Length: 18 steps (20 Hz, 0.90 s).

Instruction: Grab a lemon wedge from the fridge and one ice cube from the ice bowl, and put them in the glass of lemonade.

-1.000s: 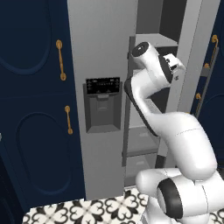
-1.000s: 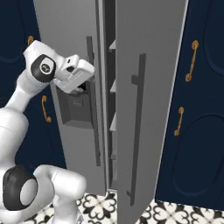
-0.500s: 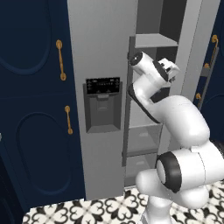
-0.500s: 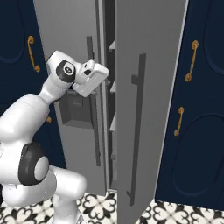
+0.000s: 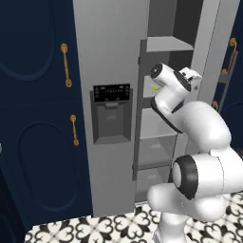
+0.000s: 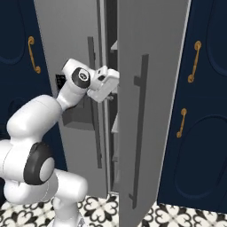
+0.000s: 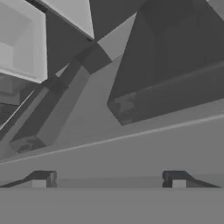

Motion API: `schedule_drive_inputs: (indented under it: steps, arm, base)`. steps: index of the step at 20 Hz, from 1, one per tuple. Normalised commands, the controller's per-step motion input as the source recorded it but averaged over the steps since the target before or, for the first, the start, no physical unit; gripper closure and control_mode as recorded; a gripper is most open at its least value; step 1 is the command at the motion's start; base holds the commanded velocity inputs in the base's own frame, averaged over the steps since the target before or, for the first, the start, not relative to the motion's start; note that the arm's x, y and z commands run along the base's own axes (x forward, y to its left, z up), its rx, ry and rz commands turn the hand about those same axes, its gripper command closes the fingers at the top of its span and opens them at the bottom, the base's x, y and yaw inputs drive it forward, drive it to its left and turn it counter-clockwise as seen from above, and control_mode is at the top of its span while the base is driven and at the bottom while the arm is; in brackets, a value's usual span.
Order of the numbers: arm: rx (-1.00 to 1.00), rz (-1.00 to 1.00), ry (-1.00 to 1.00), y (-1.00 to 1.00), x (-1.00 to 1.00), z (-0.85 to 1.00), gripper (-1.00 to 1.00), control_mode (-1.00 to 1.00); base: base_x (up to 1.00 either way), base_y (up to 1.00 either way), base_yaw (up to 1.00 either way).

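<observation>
Gripper point(image 7: 109, 178), jaws wide apart, reaches towards the inner side of the open fridge door.

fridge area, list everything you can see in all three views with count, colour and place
fridge: one, light grey, centre of both base views, right-hand door swung open
dispenser panel: one, dark, in the fridge's closed left door
fridge shelves: several, grey, inside the open compartment
door handle: one, long, dark grey, vertical on the open door in the right base view
navy cabinets: on both sides of the fridge
gold handles: two left of the fridge, more on the cabinets to its right
floor tiles: black and white pattern, bottom of the base views
arm: one, white with dark joints, reaching towards the inner side of the open fridge door
gripper: one, dark tips wide apart, open, holding nothing
</observation>
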Motion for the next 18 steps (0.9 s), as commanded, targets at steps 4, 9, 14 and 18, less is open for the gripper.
schedule_drive_inputs:
  steps: [4, 9, 14, 18]
  arm:
    - [-0.01, -0.04, 0.00, -0.80, -0.10, -0.20, -1.00, -1.00]
    - [0.00, -0.09, 0.00, -0.97, -0.20, -0.18, -1.00, -1.00]
    - [0.00, -0.10, -0.09, -1.00, -0.55, -0.56, -1.00, -1.00]
    - [0.00, -0.07, -0.15, -1.00, -0.13, -0.18, -1.00, -1.00]
  base:
    - [0.00, 0.00, 0.00]
    - [0.00, 0.00, 0.00]
    - [0.00, 0.00, 0.00]
    - [0.00, 0.00, 0.00]
